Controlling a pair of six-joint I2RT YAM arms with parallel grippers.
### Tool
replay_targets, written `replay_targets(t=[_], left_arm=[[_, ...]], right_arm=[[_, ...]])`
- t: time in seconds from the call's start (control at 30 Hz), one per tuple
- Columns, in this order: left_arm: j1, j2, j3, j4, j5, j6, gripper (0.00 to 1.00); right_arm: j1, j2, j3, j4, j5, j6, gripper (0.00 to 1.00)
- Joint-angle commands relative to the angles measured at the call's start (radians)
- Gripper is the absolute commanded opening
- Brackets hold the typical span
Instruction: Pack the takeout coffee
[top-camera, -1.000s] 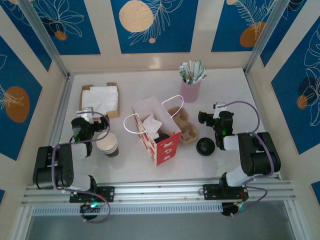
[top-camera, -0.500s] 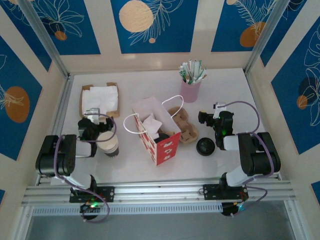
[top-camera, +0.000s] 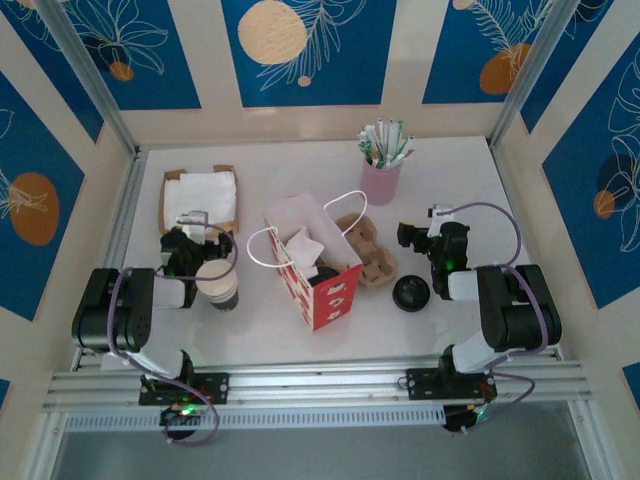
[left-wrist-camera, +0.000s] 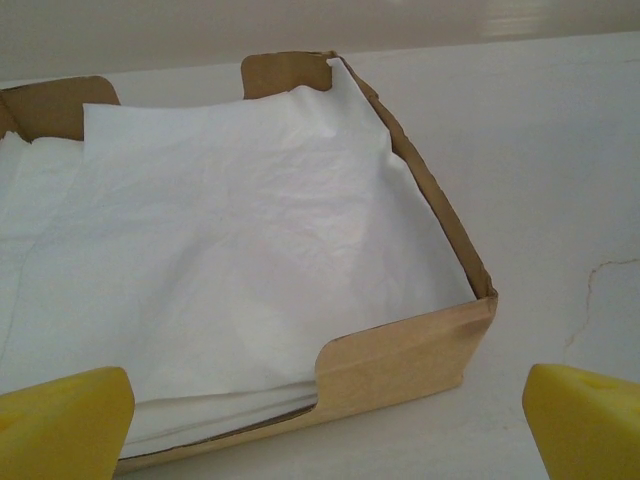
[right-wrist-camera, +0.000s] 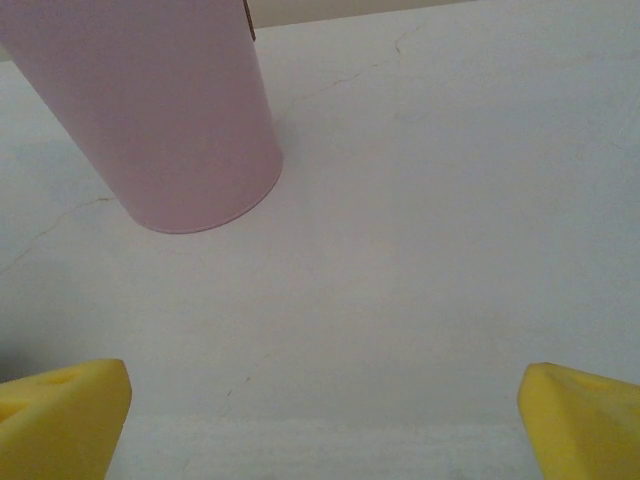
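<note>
While both grippers stood open, coffee cup (top-camera: 216, 284) sat upright on tabletop (top-camera: 460, 180), open-topped, white inside showing, at 9 o'clock from bag (top-camera: 318, 268), just beside left arm's wrist. Left gripper (top-camera: 195, 230) at 11 o'clock from cup, jaws spread wide, nothing between them, facing napkin tray (left-wrist-camera: 400, 350). Right gripper (top-camera: 410, 235) likewise spread and empty, pink cup (right-wrist-camera: 160, 110) at its 11 o'clock. Black lid (top-camera: 411, 293) lay flat at 3 o'clock from bag, carrier (top-camera: 372, 262) between them.
</note>
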Motion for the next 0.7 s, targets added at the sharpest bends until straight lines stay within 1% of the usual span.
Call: replay_targets(t=[0.0, 0.67], left_arm=[[-0.005, 0.000, 0.012, -0.005, -0.007, 0.019, 1.00], [-0.013, 0.000, 0.014, -0.011, -0.017, 0.023, 1.00]], right_arm=[[-0.006, 0.000, 0.012, 0.025, -0.019, -0.013, 0.99], [-0.008, 0.001, 0.013, 0.022, -0.021, -0.013, 0.99]])
